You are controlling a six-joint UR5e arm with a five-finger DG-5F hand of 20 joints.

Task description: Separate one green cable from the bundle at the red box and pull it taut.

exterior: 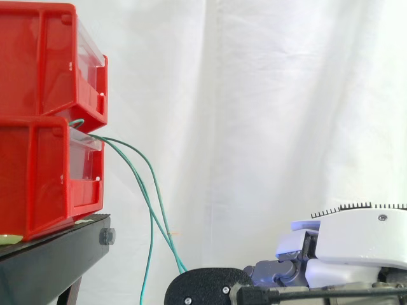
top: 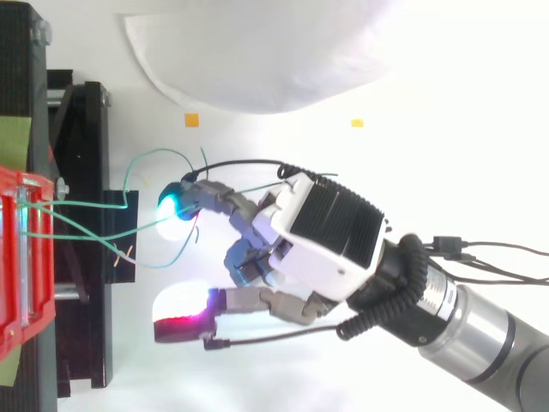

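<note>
We see the hand (top: 330, 232) about half open, its fingers bent and nothing pinched. Its cyan-lit fingertip (top: 174, 206) sits among the green cables (top: 86, 203). These leave the red box (exterior: 51, 171) at nine o'clock from the hand and run toward three o'clock. We cannot tell whether the pad touches them or is just above. The strands cross right at that pad, so we judge a closing grip could catch two at once. A hard pull could also drag the box along its black stand (exterior: 57, 254).

Green cables (exterior: 150, 210) cut off at bottom edge, red bins (exterior: 38, 171) cropped at left, hand (exterior: 362, 244) partly below frame
</note>
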